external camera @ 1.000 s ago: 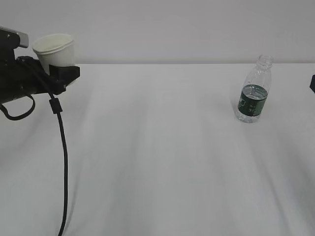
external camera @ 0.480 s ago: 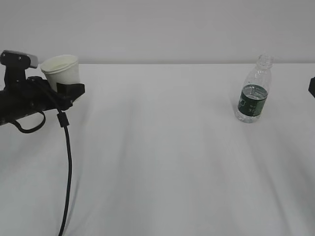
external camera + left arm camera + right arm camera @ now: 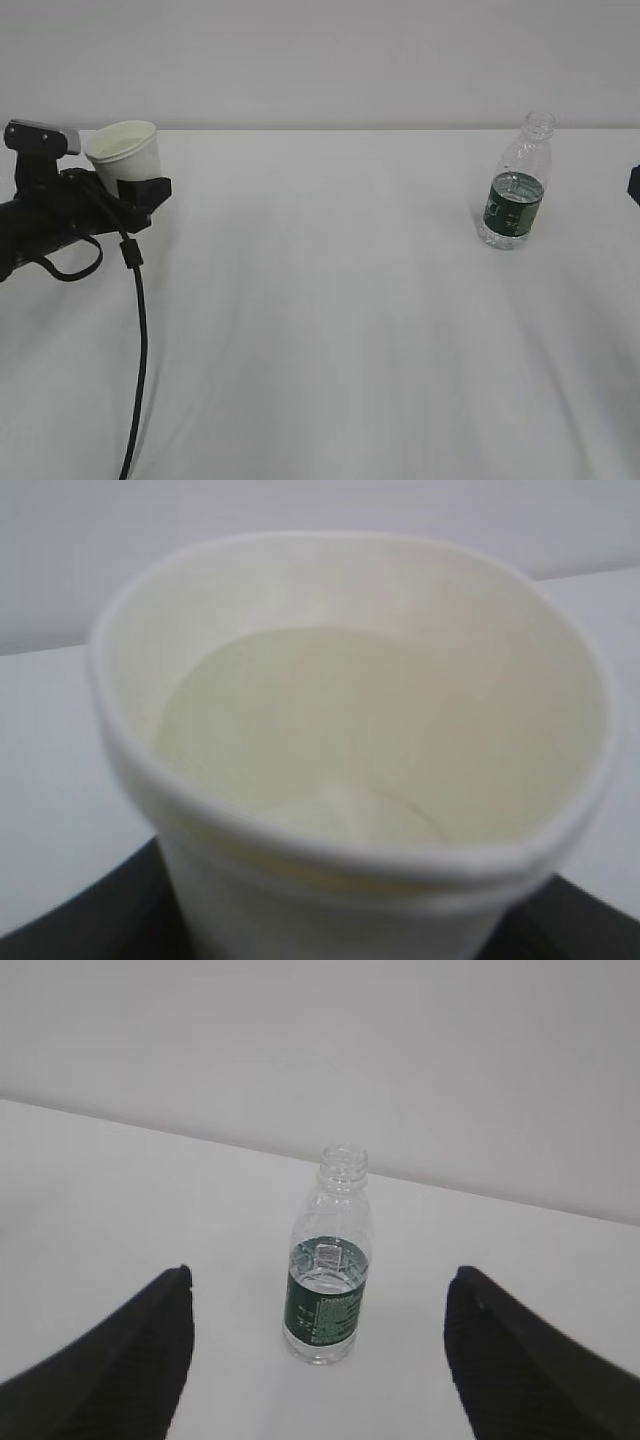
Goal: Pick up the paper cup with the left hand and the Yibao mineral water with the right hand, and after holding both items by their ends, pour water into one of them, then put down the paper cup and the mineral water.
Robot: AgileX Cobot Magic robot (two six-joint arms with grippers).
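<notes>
At the far left, the left hand (image 3: pixel 135 192) holds the paper cup (image 3: pixel 124 150) by its lower part, above the white table (image 3: pixel 330 330). Its black fingers (image 3: pixel 148 189) are closed against the cup wall, and the cup leans a little. In the left wrist view the rim of the cup is pressed slightly out of round, and the pale inside is visible. A black cable (image 3: pixel 138 330) hangs down from this arm. To the right, the Yibao mineral water (image 3: pixel 514 185) stands upright on the table, without cap. The right hand (image 3: pixel 318 1360) is wide open; its two fingers (image 3: pixel 120 1360) stay apart, still short of the bottle, and do not touch it.
</notes>
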